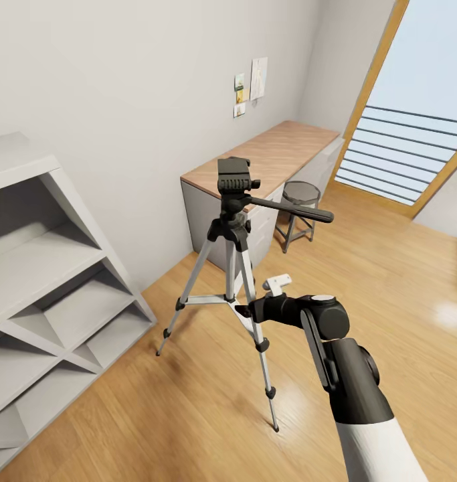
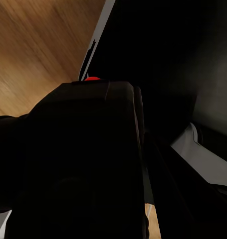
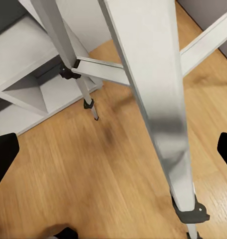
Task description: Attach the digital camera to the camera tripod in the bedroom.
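Observation:
The camera tripod (image 1: 231, 221) stands on the wood floor in the middle of the bedroom, its black head (image 1: 233, 175) bare and its pan handle (image 1: 302, 211) pointing right. My right gripper (image 1: 243, 310) is low at the front silver leg (image 3: 153, 104). It is open, with the dark fingertips (image 3: 3, 154) spread wide on either side of that leg (image 1: 255, 314). In the left wrist view, the digital camera (image 2: 88, 149) sits very close as a black body with a red dot (image 2: 92, 78), held above the floor in my left gripper.
White cube shelving (image 1: 47, 281) stands at the left against the grey wall. A wood-topped desk (image 1: 275, 150) and a small dark round stool (image 1: 300, 194) are behind the tripod. A tall window (image 1: 415, 120) is at the right. Open plank floor (image 1: 188, 415) lies in front.

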